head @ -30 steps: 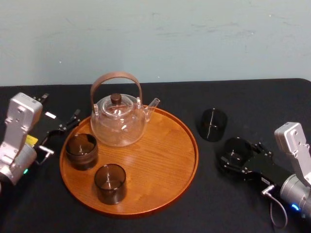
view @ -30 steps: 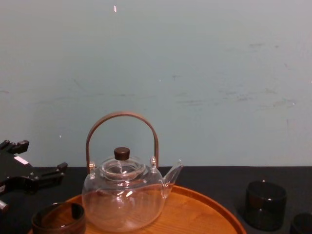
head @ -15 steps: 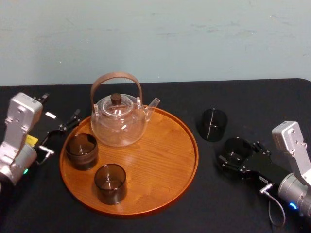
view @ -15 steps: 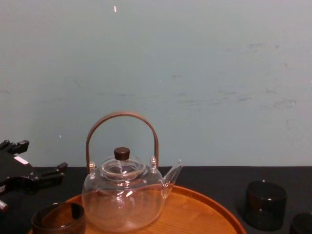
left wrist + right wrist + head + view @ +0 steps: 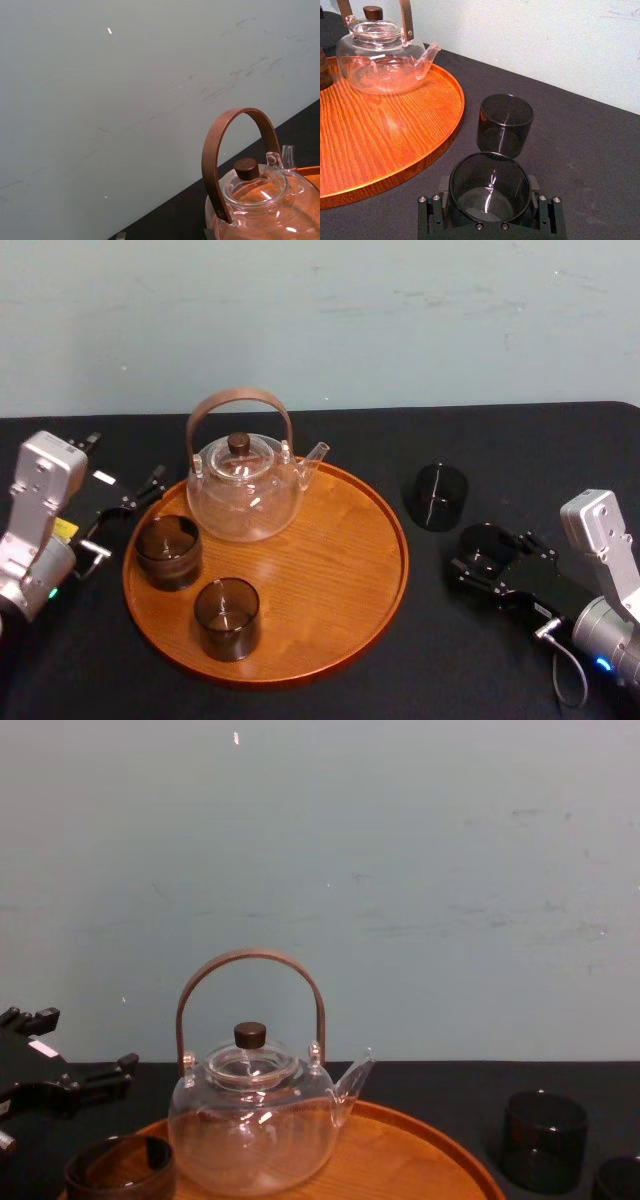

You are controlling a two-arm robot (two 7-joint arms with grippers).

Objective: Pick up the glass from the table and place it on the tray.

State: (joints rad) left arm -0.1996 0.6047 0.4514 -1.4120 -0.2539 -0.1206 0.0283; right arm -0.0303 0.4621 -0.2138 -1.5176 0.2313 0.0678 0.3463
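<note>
Right wrist view puts the right gripper [image 5: 490, 202] directly below us, its two black fingers [image 5: 544, 212] pressed against opposite sides of the glass [image 5: 490, 186]. The jaws stand only as wide as the glass, which sits upright between them with its mouth open upward. We cannot tell whether its base rests on the table [image 5: 600, 150] or is raised just off it.

From the head view we place that gripper [image 5: 490, 562] and the glass [image 5: 486, 543] to the right of the tray [image 5: 335, 635], apart from its rim. A second glass [image 5: 437, 497] stands on the table just beyond the held one, between it and the wall.

On the tray we see a teapot [image 5: 243, 492], a rear cup [image 5: 168, 550] and a front cup [image 5: 227, 617]. The left gripper [image 5: 125, 508] hangs beside the tray's left edge with its fingers spread, holding nothing.
</note>
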